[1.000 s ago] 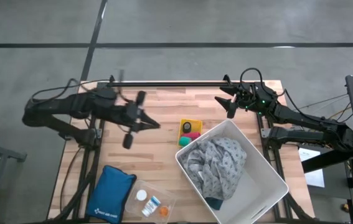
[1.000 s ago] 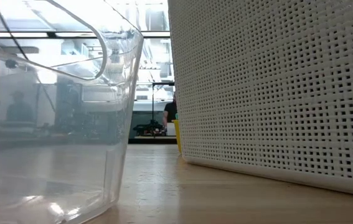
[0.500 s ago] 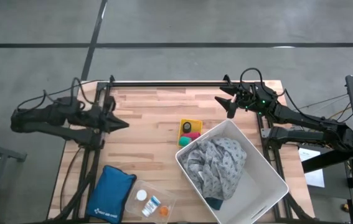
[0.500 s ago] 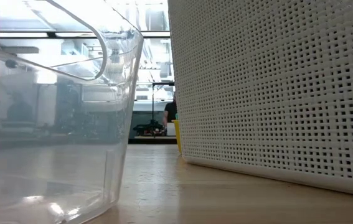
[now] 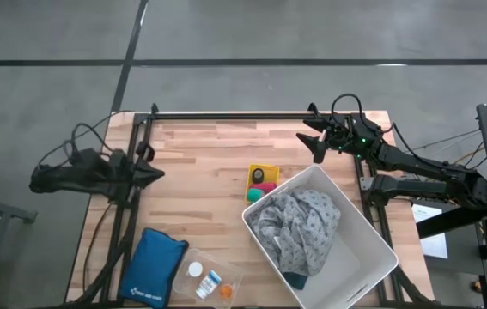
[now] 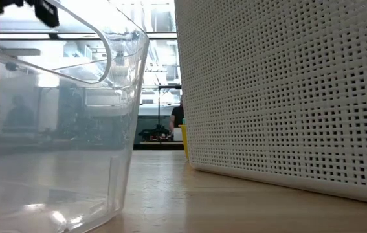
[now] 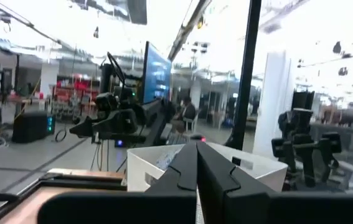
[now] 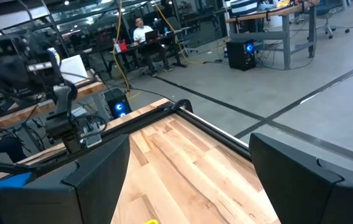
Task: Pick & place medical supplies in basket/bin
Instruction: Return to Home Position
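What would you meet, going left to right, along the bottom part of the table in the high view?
blue pouch → clear bin → white bin

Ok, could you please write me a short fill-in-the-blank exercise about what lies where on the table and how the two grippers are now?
1. The grey dotted cloth lies in a bin whose colour is ____.
2. The pink roll sits in a small box whose colour is ____.
3. At the table's left edge, the left gripper is ____.
4. Near the far right corner, the right gripper is ____.

Missing words: white; yellow; shut; open.
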### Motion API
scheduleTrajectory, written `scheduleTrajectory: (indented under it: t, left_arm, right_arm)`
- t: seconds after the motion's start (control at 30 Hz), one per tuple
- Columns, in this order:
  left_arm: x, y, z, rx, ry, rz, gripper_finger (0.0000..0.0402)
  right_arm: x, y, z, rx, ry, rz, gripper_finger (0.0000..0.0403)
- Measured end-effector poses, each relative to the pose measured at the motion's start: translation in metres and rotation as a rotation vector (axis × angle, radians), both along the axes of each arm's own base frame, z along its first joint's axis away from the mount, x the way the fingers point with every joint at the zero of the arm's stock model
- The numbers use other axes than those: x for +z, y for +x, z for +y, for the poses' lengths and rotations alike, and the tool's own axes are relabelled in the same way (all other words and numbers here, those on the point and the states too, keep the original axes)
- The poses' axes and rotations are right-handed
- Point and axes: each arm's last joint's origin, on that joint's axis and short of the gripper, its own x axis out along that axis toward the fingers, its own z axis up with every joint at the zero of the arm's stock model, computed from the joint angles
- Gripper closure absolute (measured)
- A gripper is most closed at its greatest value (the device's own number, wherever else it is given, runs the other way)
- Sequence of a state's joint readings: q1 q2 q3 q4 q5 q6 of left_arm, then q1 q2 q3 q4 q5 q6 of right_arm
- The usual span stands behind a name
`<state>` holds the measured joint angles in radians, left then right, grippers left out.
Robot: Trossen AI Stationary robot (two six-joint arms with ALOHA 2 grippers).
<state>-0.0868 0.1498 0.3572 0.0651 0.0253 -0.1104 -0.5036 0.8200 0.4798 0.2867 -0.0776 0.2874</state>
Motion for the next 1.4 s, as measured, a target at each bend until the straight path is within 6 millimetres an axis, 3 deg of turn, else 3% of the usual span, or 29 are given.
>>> scheduleTrajectory:
  t: [0.3, 0.6, 1.03, 1.4]
  left_arm:
    - [-0.05, 0.002, 0.001, 0.011, -0.061, 0.002, 0.0401]
    - [-0.066, 0.008, 0.001, 0.038, -0.09, 0.041, 0.0401]
    - [-0.106, 0.018, 0.0, 0.041, -0.119, 0.205, 0.0401]
    - [-0.112, 0.018, 0.0, 0.041, -0.112, 0.263, 0.0401]
  right_arm:
    - [0.0, 0.0, 0.0, 0.001, 0.0, 0.0, 0.0078]
    - [-0.002, 0.0, 0.0, -0.001, 0.011, 0.02, 0.0078]
    - [-0.002, 0.0, 0.0, 0.0, 0.011, 0.019, 0.0078]
    - [-0.002, 0.0, 0.0, 0.0, 0.011, 0.019, 0.0078]
